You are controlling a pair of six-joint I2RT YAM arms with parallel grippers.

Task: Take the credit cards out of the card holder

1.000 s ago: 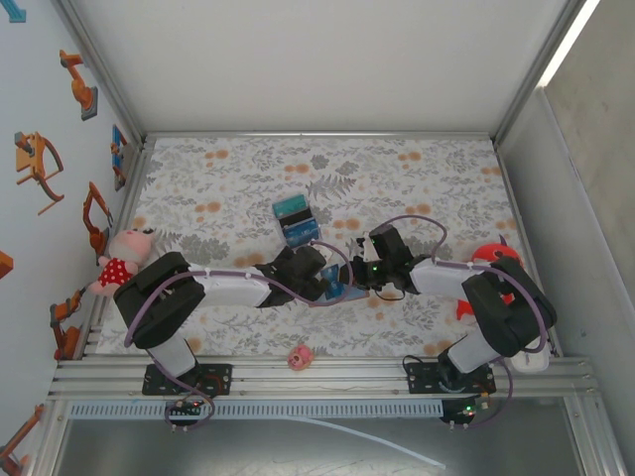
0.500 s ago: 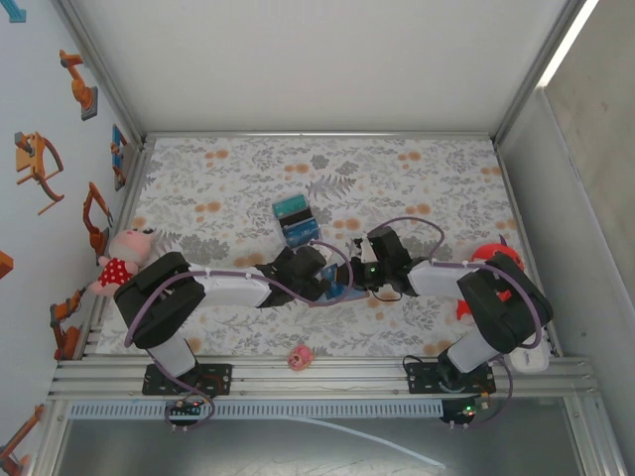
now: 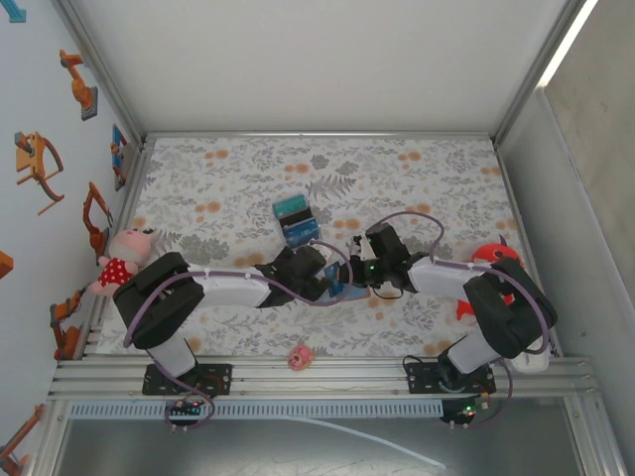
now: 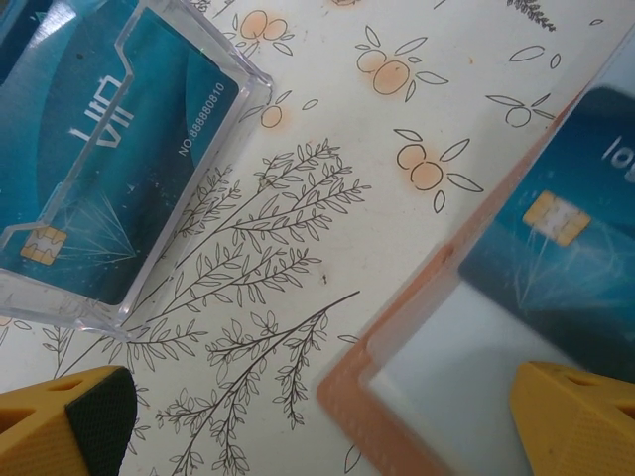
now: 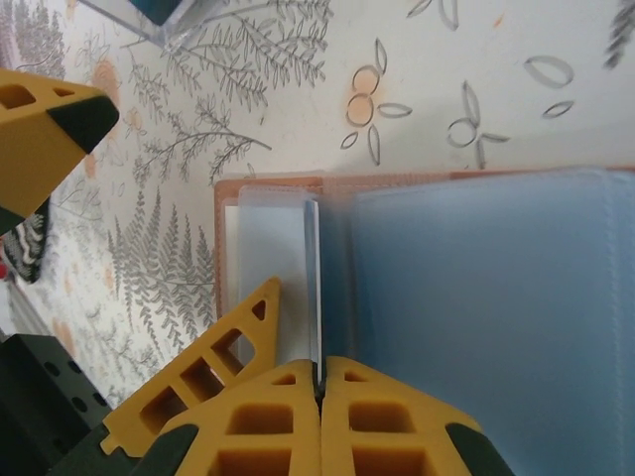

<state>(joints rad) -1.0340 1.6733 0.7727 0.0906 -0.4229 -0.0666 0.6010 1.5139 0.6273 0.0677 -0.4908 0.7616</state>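
The card holder [image 3: 338,290] lies open on the floral cloth at mid-table, tan-rimmed with pale blue-grey pockets [image 5: 476,297]. A dark blue credit card [image 4: 566,248] with a gold chip sits in one pocket. My left gripper [image 4: 322,426] is open and straddles the holder's corner [image 4: 347,392], with one yellow finger [image 4: 575,421] over the pocket. My right gripper [image 5: 319,382] is shut on a thin pale sheet [image 5: 315,288] standing edge-on from the holder. I cannot tell whether that sheet is a card or a pocket leaf. A teal card [image 4: 109,169] stands in a clear tray.
The clear tray [image 3: 296,220] with teal and blue cards stands just behind the grippers. A pink plush [image 3: 124,260] sits at the left edge, a small pink toy [image 3: 300,357] near the front rail and a red toy [image 3: 491,256] at the right.
The right gripper has stayed in place and its jaws have closed fully on the thin sheet. The left arm has stayed put.
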